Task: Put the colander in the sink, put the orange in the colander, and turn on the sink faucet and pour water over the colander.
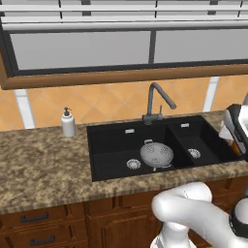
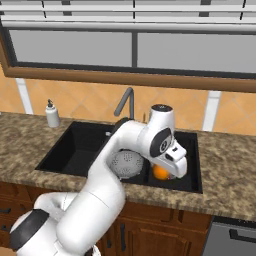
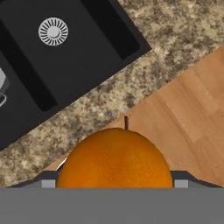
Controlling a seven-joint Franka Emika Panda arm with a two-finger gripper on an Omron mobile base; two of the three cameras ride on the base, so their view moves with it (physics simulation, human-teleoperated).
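While the perforated grey metal colander sits in the black sink, the gripper pinches the smooth round orange.

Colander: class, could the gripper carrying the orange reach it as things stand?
Probably yes. The colander sits uncovered in the sink's left basin, the faucet stands behind it, and the gripper holding the orange hangs nearby.

Kitchen surroundings at the speckled brown granite countertop

A white soap dispenser bottle stands on it before the orange tiled backsplash; brown wooden cabinets sit below, a dark-framed window above.
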